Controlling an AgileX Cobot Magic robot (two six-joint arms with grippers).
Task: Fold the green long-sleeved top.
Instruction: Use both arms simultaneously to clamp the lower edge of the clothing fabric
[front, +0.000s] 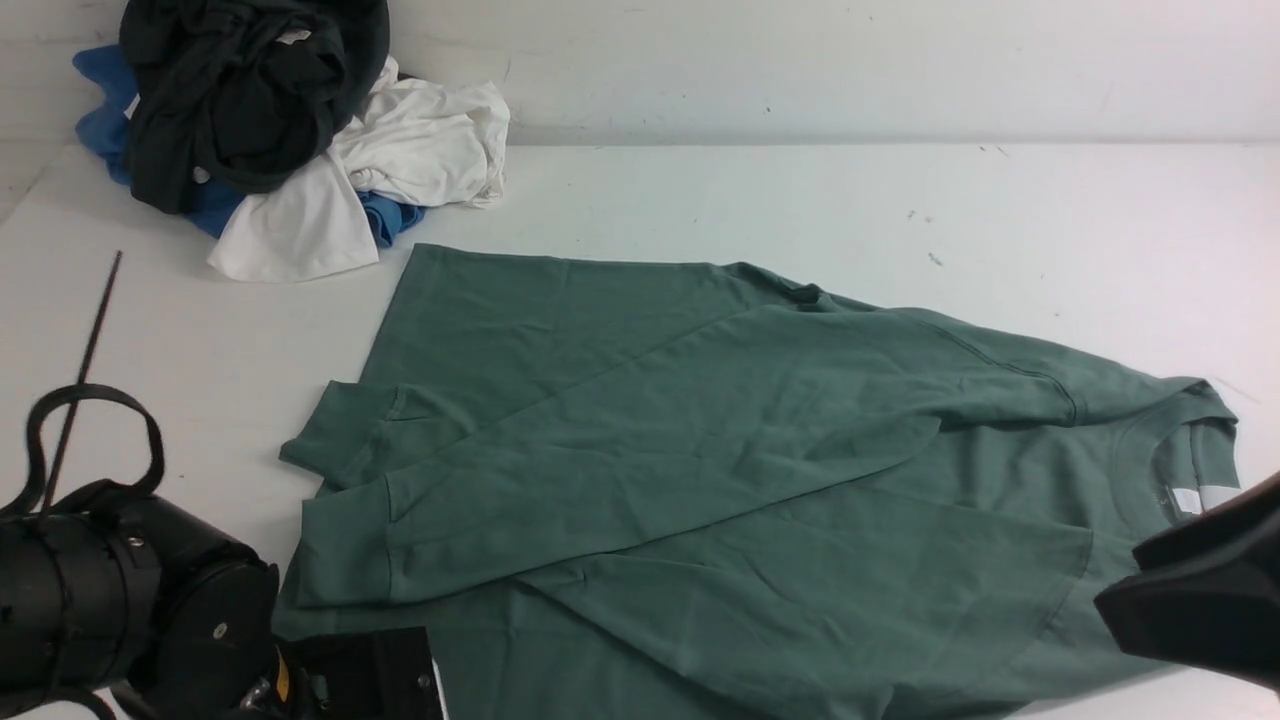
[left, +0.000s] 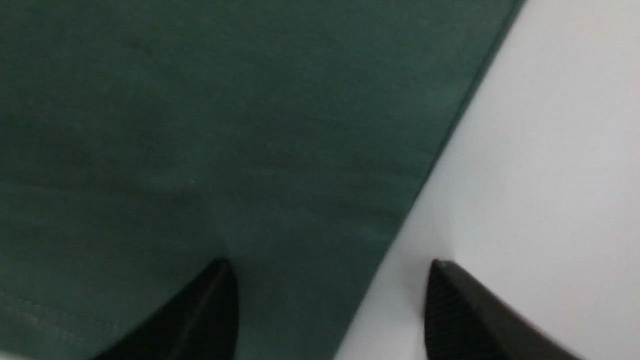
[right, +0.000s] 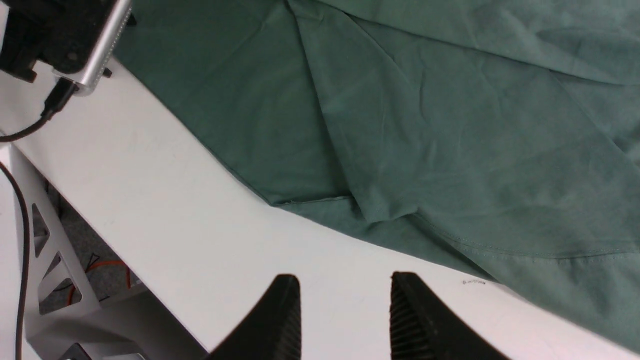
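In the front view, the green long-sleeved top (front: 700, 450) lies flat in the middle of the white table (front: 800, 200). Its neck hole and white label (front: 1190, 498) are at 3 o'clock. Both sleeves lie across the body, with the cuffs at 9 o'clock. A heap of clothes sits at 11 o'clock: a black garment (front: 240, 90) on top, with a white garment (front: 400, 150) and a blue garment (front: 100, 110) under it. The left arm (front: 120, 590) is at 8 o'clock. The right arm (front: 1200, 590) is at 4 o'clock and hides a bit of the top near the neck.

In the left wrist view, the left gripper (left: 328, 262) has its fingers spread wide and holds nothing. One finger is over the green cloth and the other is over bare table. The edge of the top runs between them.

In the right wrist view, the right gripper (right: 344, 276) has a gap between its fingers with nothing in it. It is over bare table, near the hem of the top.
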